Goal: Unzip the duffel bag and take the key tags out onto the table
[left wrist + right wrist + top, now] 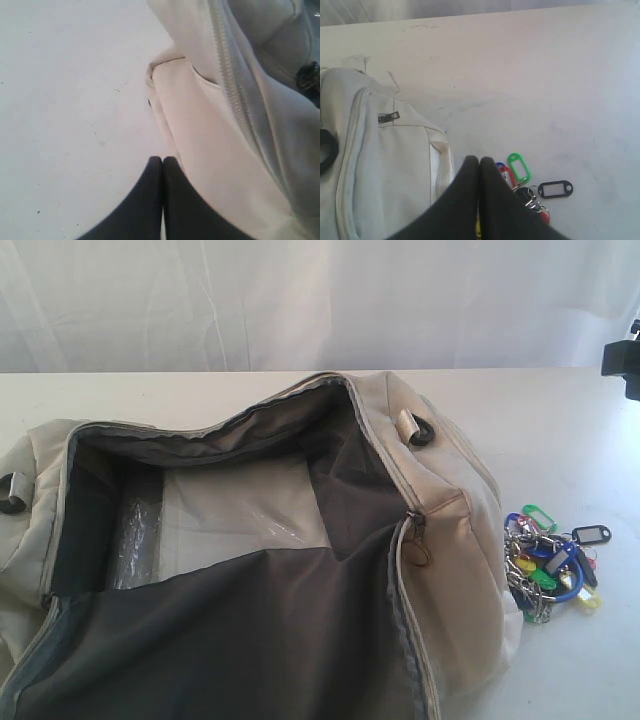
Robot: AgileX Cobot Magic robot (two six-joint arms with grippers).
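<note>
The left claw (162,162) has its two smooth dark fingers nearly closed, most likely with something thin between them. It hangs over the matte white surface (65,100) just beside one end of the large cream-beige fabric duffel bag (200,130). Whether a finger brushes the cloth cannot be told. The right claw (479,162) is closed and empty, poised by the bag's right end. Its fingers cover part of the bunch of small coloured plastic key tags (520,169), leaving a green tag, a black tag and some metal rings showing.

Neither claw appears in the exterior view. A black piece of hardware (622,360) is cut off at the far right edge and is too partial to identify.

In that view the key tags (550,560) lie on the surface just right of the bag's end, a glossy tangle of green, blue, yellow and black. The bag gapes unzipped, showing soft dark grey lining and a pale base panel under crinkled clear film. Grey zipper teeth edge the mouth, and a black D-ring (420,432) sits on the far right shoulder. The bag's near side runs out of frame.
</note>
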